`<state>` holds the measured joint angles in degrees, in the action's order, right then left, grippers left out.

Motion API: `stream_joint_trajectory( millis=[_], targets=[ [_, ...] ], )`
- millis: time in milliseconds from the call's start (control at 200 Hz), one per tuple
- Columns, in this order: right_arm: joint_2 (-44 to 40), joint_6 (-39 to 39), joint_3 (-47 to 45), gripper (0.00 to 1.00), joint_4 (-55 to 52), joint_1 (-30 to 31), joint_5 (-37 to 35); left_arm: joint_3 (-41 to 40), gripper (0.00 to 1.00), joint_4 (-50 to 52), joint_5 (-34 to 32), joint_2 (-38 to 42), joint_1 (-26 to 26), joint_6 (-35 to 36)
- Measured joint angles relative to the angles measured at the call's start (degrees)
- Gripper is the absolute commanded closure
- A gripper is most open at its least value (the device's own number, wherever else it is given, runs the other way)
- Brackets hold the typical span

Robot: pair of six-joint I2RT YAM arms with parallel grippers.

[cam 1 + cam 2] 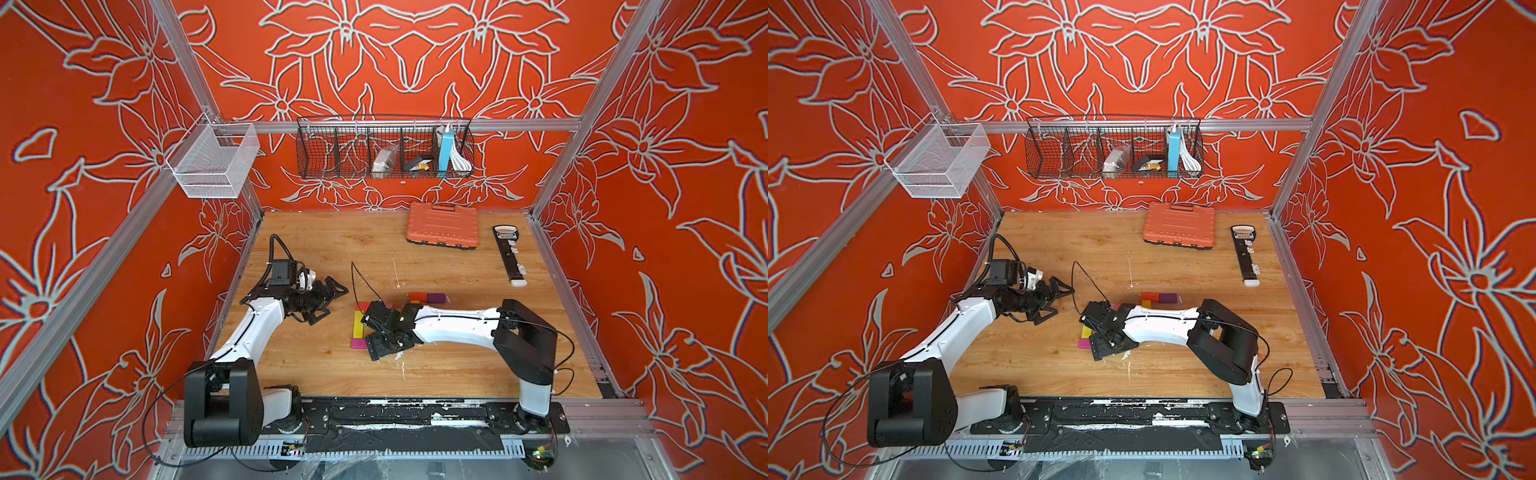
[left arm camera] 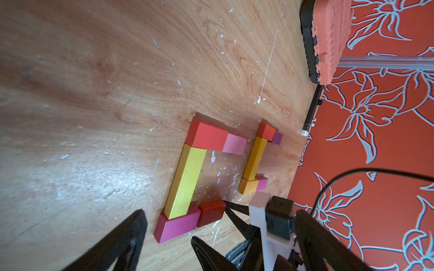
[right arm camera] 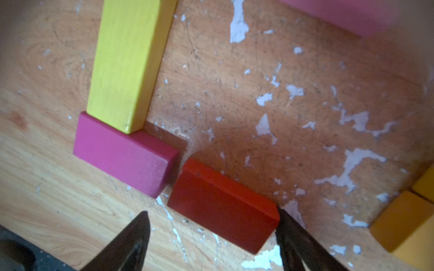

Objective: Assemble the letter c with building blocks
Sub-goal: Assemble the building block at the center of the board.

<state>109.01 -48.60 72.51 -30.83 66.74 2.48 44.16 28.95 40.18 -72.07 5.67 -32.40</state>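
Observation:
The building blocks lie mid-table. In the left wrist view a red block (image 2: 206, 138), a pink one (image 2: 234, 145), a yellow bar (image 2: 185, 180), a magenta block (image 2: 176, 225) and a dark red block (image 2: 211, 212) form a C-like outline. My right gripper (image 3: 212, 234) is open around the dark red block (image 3: 223, 206), which rests on the table; one finger (image 3: 296, 239) touches its corner and the other stands apart. In both top views the right gripper (image 1: 374, 332) (image 1: 1100, 328) covers part of the outline. My left gripper (image 1: 332, 303) (image 1: 1061, 303) hovers open and empty to the left.
A second group of blocks, a golden-yellow bar (image 2: 256, 159) with orange-red (image 2: 265, 131) and purple (image 2: 277, 138) pieces, lies just right of the outline. An orange tool case (image 1: 442, 226) and a black bar tool (image 1: 509, 255) sit at the back right. Wire baskets (image 1: 384, 147) hang on the wall.

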Motion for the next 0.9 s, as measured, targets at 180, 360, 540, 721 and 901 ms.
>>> stream_joint_trajectory(
  millis=[180, 360, 540, 721, 901],
  targets=[
    [-0.9, -1.3, -1.3, 0.12, 1.3, 0.0, 1.1, 0.0, 0.02, 0.0, 0.0, 0.0, 0.0, 0.0],
    [-1.6, -2.3, -2.3, 0.13, 2.2, 0.0, 2.1, 0.0, 0.02, 0.0, 0.0, 0.0, 0.0, 0.0],
    [-1.9, -3.1, -2.8, 0.13, 3.0, 0.0, 2.5, 0.0, 0.02, 0.0, 0.0, 0.0, 0.0, 0.0],
    [-2.0, -3.4, -2.8, 0.13, 3.5, 0.0, 2.8, 0.0, 0.02, 0.0, 0.0, 0.0, 0.0, 0.0],
    [-2.0, -3.5, -2.8, 0.13, 3.9, 0.0, 3.2, 0.0, 0.02, 0.0, 0.0, 0.0, 0.0, 0.0]
  ],
)
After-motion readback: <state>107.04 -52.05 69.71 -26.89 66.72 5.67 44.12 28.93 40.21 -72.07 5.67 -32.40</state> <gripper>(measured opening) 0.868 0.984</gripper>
